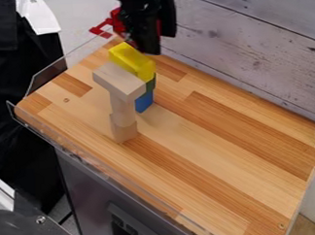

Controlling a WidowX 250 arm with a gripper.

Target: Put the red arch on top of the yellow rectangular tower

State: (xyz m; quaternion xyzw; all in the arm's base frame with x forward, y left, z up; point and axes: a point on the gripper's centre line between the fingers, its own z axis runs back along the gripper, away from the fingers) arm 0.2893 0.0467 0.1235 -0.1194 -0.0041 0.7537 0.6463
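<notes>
The black gripper (147, 30) hangs at the top of the camera view, above and slightly behind the yellow rectangular block (133, 61). That block lies flat on a stack with a green block (151, 84) and a blue block (144, 102) under it, partly hidden by a wooden tower in front. Something red (117, 23) shows at the gripper's left side, with a thin red sliver at its right. I cannot tell whether this is the arch, but it is held.
In front of the yellow block's stack stands a plain wooden tower (122, 108) with a flat wooden block (119, 81) across its top. The wooden tabletop (220, 151) has a clear raised rim at the left and front. A whitewashed plank wall (249, 43) runs behind.
</notes>
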